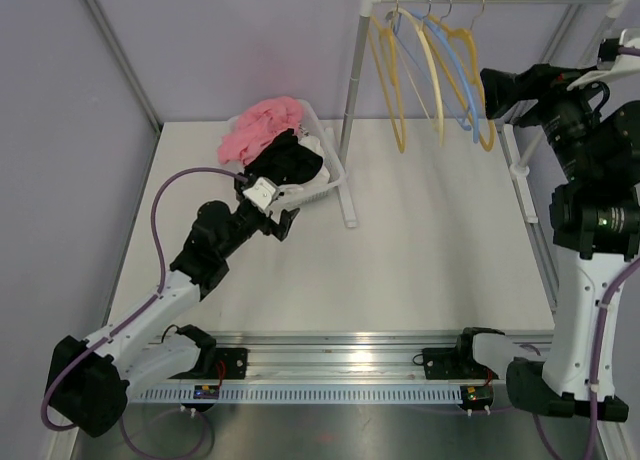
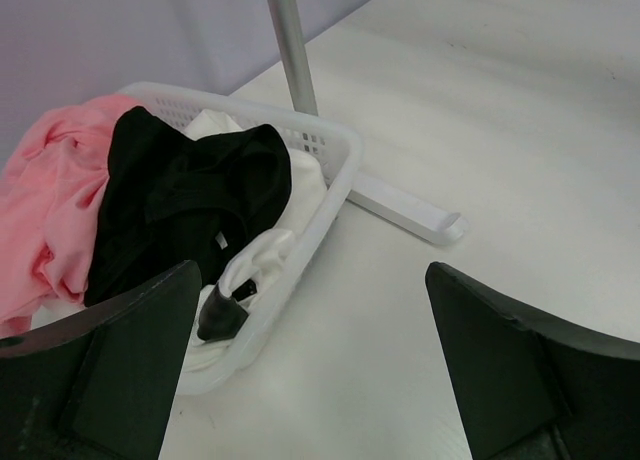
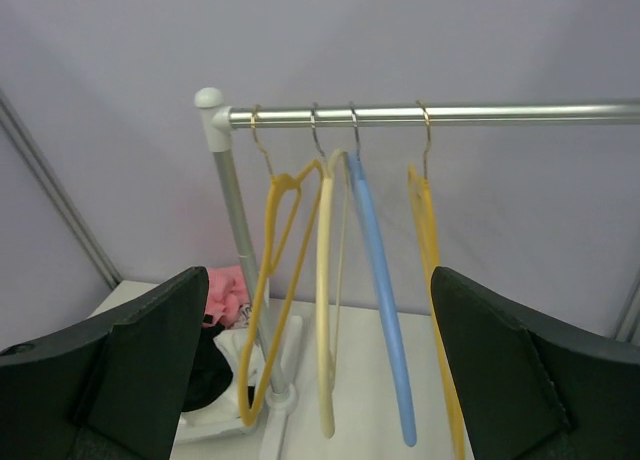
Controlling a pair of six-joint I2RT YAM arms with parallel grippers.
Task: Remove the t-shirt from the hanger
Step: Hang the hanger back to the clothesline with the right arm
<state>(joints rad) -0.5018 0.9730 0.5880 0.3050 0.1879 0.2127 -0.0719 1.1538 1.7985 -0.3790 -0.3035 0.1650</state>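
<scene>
Left arm stretches low across the table toward 11 o'clock, left gripper (image 1: 283, 223) with fingers apart, just short of the basket (image 1: 335, 175). Right arm stands tall, right gripper (image 1: 492, 88) raised at 1 o'clock facing the hangers (image 1: 392, 90), fingers spread wide. Its wrist view shows four bare hangers on the rail (image 3: 450, 112). The left wrist view shows a black garment (image 2: 190, 190) atop pink cloth (image 2: 50, 210) and white cloth (image 2: 300, 170) in the basket; which is the t-shirt, I cannot tell.

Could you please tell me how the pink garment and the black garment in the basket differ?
The pink garment is light-coloured and spills over the rim of the basket; the black garment is dark and sits inside, atop white cloth. Both lie crumpled.
</scene>
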